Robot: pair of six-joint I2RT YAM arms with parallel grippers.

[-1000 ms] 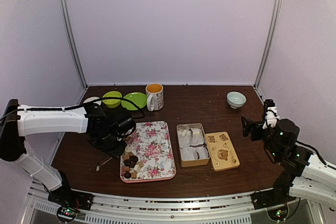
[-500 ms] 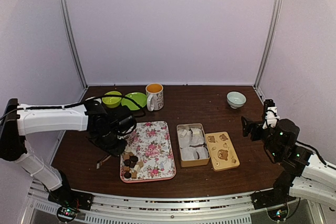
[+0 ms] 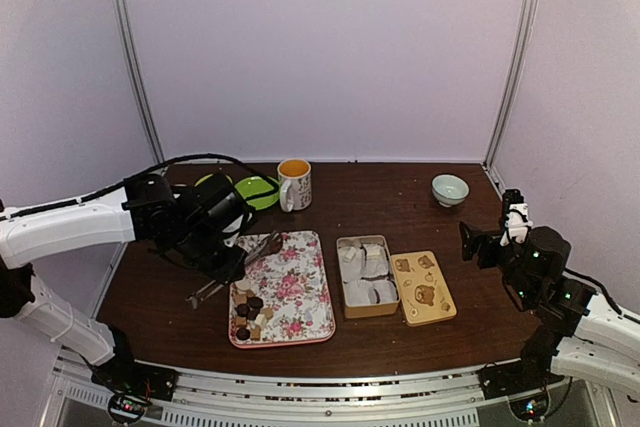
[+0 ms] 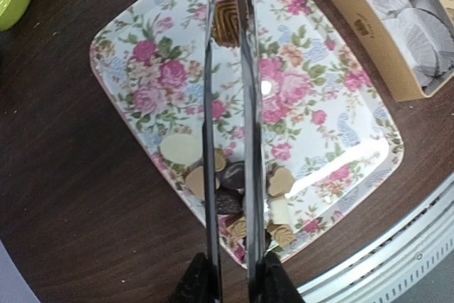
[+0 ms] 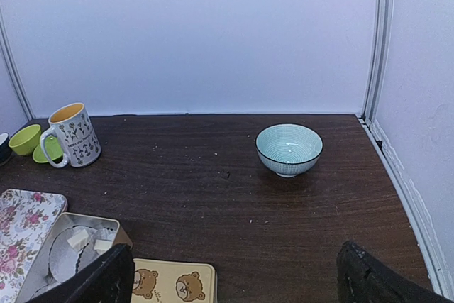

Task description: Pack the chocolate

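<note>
My left gripper (image 4: pixel 233 282) is shut on long thin metal tongs (image 4: pixel 248 125), also seen from above (image 3: pixel 240 267). The tong tips pinch one brown ridged chocolate (image 4: pixel 227 22) above the far part of the floral tray (image 4: pixel 333 125). More chocolate, dark and tan pieces, lies heaped (image 4: pixel 237 193) at the tray's near corner (image 3: pixel 249 313). A tan tin box (image 3: pixel 364 275) with white paper cups stands right of the tray, and two pale pieces (image 5: pixel 89 240) lie in it. My right gripper (image 5: pixel 234 290) is open and empty, raised at the table's right side (image 3: pixel 480 244).
The tin's bear-printed lid (image 3: pixel 423 287) lies right of the box. A mug (image 3: pixel 294 184) and green bowls (image 3: pixel 258 190) stand at the back left. A pale blue bowl (image 5: pixel 289 148) stands at the back right.
My left arm has risen and swung right. The tongs, low beside the tray's left edge before, now reach out over the tray. The right arm has not moved.
</note>
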